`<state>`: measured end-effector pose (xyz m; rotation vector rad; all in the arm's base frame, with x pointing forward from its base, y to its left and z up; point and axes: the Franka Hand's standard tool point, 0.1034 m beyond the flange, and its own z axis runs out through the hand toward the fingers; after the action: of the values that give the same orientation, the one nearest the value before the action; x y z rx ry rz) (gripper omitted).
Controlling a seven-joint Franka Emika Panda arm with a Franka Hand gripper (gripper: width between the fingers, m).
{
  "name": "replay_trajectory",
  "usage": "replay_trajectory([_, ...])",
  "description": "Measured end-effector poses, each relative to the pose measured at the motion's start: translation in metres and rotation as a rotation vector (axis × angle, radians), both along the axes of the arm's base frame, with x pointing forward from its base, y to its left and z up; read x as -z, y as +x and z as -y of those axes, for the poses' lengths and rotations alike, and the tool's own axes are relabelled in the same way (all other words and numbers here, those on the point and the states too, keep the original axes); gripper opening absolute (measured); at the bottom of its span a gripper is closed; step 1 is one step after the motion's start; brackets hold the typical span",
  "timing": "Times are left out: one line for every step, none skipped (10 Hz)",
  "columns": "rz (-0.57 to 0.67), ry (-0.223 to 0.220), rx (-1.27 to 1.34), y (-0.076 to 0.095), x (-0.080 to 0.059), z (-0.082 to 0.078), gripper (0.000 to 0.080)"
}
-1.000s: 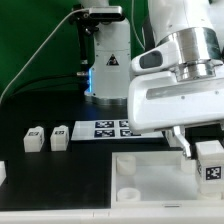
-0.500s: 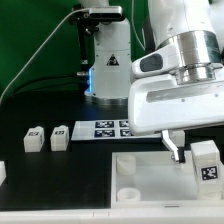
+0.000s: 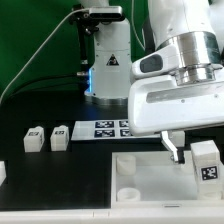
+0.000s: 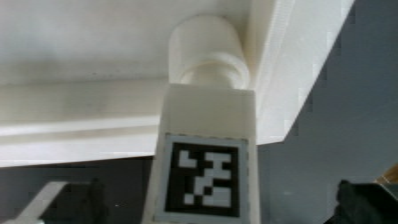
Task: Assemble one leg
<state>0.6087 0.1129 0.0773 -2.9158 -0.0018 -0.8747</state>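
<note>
Tray: the large white tray part (image 3: 150, 170) lies on the dark counter (image 3: 70, 175) at the front of the exterior view, partly under the arm's white hand.
Socket: a round ringed socket (image 3: 128, 193) shows in the tray part's near corner on the exterior view's left.
Leg: the leg (image 3: 207, 160) stands tilted at the tray part's corner on the exterior view's right, with its tag facing the camera.
Jaws: released. One finger (image 3: 176, 150) hangs just beside the leg on the exterior view's left and does not touch it. The wrist view has dark fingertips (image 4: 50, 200) at both sides of the leg, with a gap on each side.
Wrist view only: the leg (image 4: 210, 150) fills the middle of the picture, tag towards the lens. A rounded white stud (image 4: 214, 55) at its far end reaches into the angle where two tray walls (image 4: 107, 100) meet. Whether it is fully seated I cannot tell.
Exterior view only: two spare legs (image 3: 47, 138) stand side by side on the counter, well apart from the tray part. A further white block (image 3: 2, 172) is cut off by the picture's edge. The marker board (image 3: 108, 128) lies flat behind the tray part.
</note>
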Motion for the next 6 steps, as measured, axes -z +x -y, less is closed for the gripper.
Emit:
replay_trajectory([-0.006,0.001,0.0,0.0,0.0,0.0,0.0649])
replay_trajectory([-0.057,0.008,-0.006,0.002,-0.002,-0.001,0.0649])
replay_trajectory([-0.09,0.014,-0.008,0.007,-0.008,0.0,0.0649])
replay_trajectory([-0.151,0.021,-0.013,0.012,-0.009,0.001,0.0649])
replay_trajectory([-0.272,0.036,-0.024,0.01,-0.005,0.0,0.0649])
replay_trajectory([-0.36,0.048,-0.032,0.011,-0.006,-0.001,0.0649])
